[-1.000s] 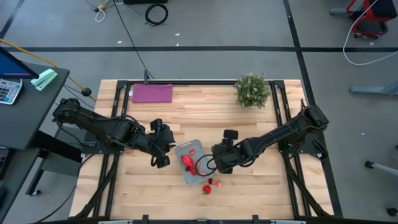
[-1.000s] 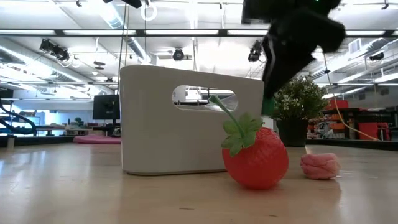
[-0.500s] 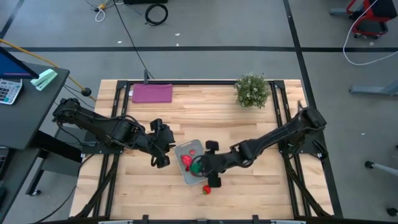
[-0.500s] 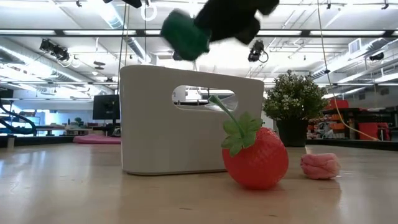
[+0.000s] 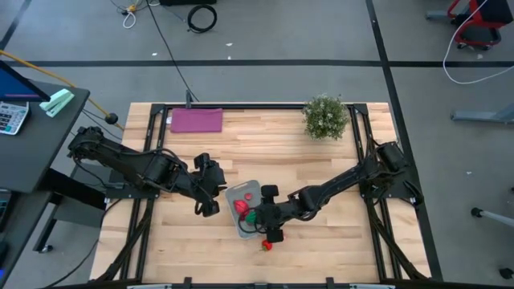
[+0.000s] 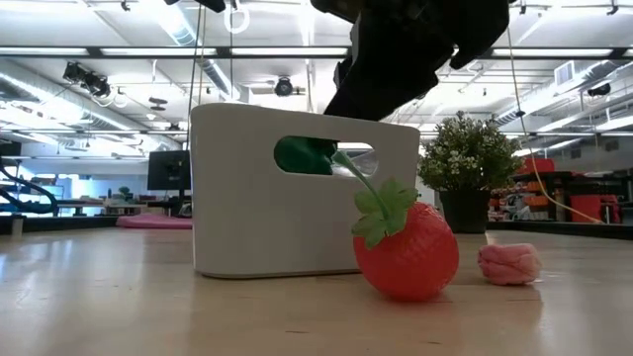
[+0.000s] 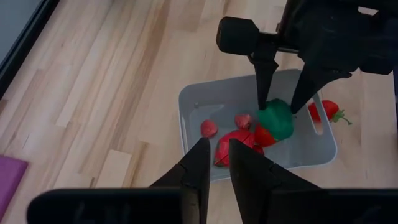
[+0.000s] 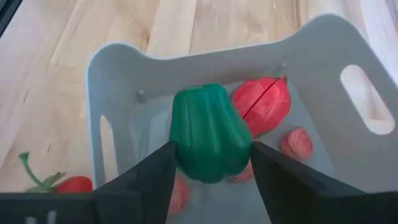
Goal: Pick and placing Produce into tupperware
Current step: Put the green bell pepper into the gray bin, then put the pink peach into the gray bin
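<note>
The tupperware [image 5: 240, 191] is a shallow pale tray near the table's middle, with several red toy pieces [image 7: 233, 146] in it. My right gripper [image 5: 255, 217] reaches over it from the right, opening around a green toy pepper [image 8: 208, 130]. In the low view the pepper [image 6: 302, 155] shows through the tray's handle slot. A strawberry [image 5: 267, 245] lies on the table by the tray's near end, and a pink piece [image 6: 509, 262] lies beside it. My left gripper [image 5: 207, 195] waits just left of the tray, its fingers close together. My right gripper is letting go of the green pepper between its two fingers [image 8: 163, 163], one on each side of its body [image 8: 186, 140]. The fingers come from above, slanting in from the table's right. The pepper sits down inside the tray over the red pieces; whether it rests on them I cannot tell.
A purple sheet [image 5: 196, 120] lies at the far left of the table, and a potted plant [image 5: 325, 116] stands at the far right. Bare wood lies to the near left and near right of the tray.
My right gripper has carried the green pepper from the tray's right side toward the table's left. It has passed over the tray's rim and gone down into the tray, and is now letting go of the pepper. The tray, strawberry and pink piece have stayed put.
</note>
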Tool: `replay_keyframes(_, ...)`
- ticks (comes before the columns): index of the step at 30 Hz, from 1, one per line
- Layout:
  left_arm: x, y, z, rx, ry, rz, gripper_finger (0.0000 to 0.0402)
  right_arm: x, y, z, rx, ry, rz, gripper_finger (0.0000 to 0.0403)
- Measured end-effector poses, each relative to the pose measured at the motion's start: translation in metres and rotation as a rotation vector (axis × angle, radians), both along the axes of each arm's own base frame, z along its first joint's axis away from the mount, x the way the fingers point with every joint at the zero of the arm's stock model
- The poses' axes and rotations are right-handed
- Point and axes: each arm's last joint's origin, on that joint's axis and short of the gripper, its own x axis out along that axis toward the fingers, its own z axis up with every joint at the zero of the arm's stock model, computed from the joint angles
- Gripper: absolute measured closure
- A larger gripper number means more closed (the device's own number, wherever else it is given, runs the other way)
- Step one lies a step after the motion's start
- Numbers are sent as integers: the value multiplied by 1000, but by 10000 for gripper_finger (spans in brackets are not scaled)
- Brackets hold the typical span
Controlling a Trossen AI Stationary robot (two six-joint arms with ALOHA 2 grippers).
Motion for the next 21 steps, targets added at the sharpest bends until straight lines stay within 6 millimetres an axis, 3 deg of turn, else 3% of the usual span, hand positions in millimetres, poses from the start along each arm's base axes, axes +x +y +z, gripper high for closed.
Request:
replay_keyframes(8,0,0,0,0,0,0,344,-3,1,5,-12,-6,14,162)
replay_keyframes(14,0,0,0,1,0,-1,340,-20,10,41,39,-73,11,168)
replay_keyframes(18,0,0,0,1,0,-1,343,-44,19,71,100,-86,10,177)
replay_keyframes(21,0,0,0,1,0,-1,348,-66,31,81,146,-38,2,183)
